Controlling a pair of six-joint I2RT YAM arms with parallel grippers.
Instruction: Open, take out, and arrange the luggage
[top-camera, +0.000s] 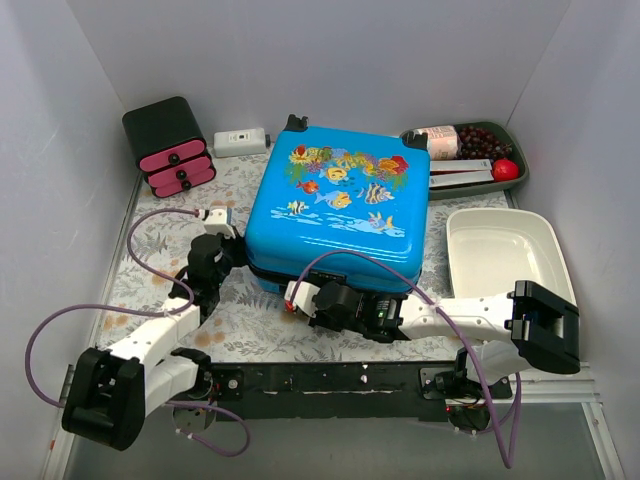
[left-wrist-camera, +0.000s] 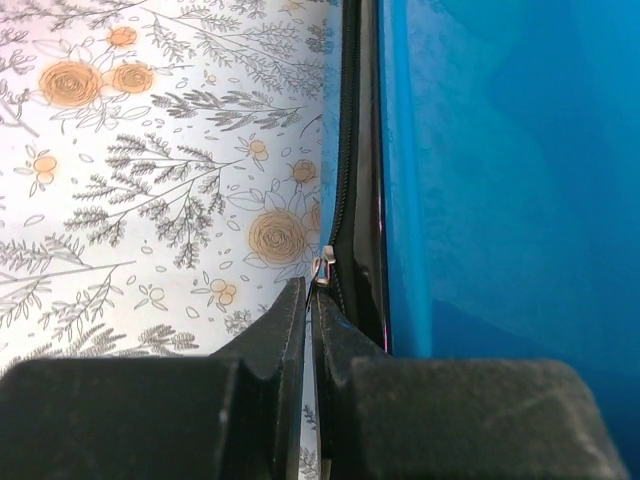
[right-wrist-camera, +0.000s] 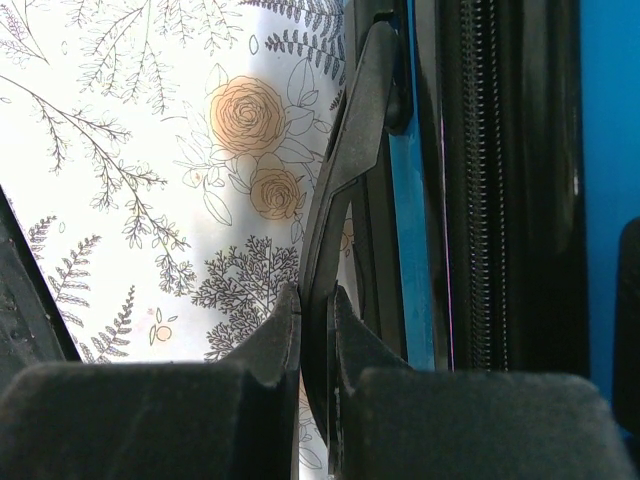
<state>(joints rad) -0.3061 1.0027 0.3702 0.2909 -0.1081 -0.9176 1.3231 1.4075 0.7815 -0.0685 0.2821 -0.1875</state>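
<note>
The luggage (top-camera: 340, 205), a bright-blue hard-shell case with a fish print, lies flat and closed in the middle of the table. At its left side my left gripper (top-camera: 232, 240) points along the black zipper trim (left-wrist-camera: 350, 180). In the left wrist view that gripper (left-wrist-camera: 312, 295) is shut on the small metal zipper pull (left-wrist-camera: 323, 268). My right gripper (top-camera: 293, 297) sits at the luggage's near edge. Its wrist view shows it (right-wrist-camera: 315, 300) shut on a flat black handle piece (right-wrist-camera: 345, 170) standing off the blue shell (right-wrist-camera: 410, 260).
A black box with pink drawers (top-camera: 168, 148) and a small white device (top-camera: 240, 142) stand at the back left. A dark tray (top-camera: 520, 160) of small items is at the back right, with a white tub (top-camera: 505, 250) in front of it. A floral cloth (top-camera: 150, 280) covers the table.
</note>
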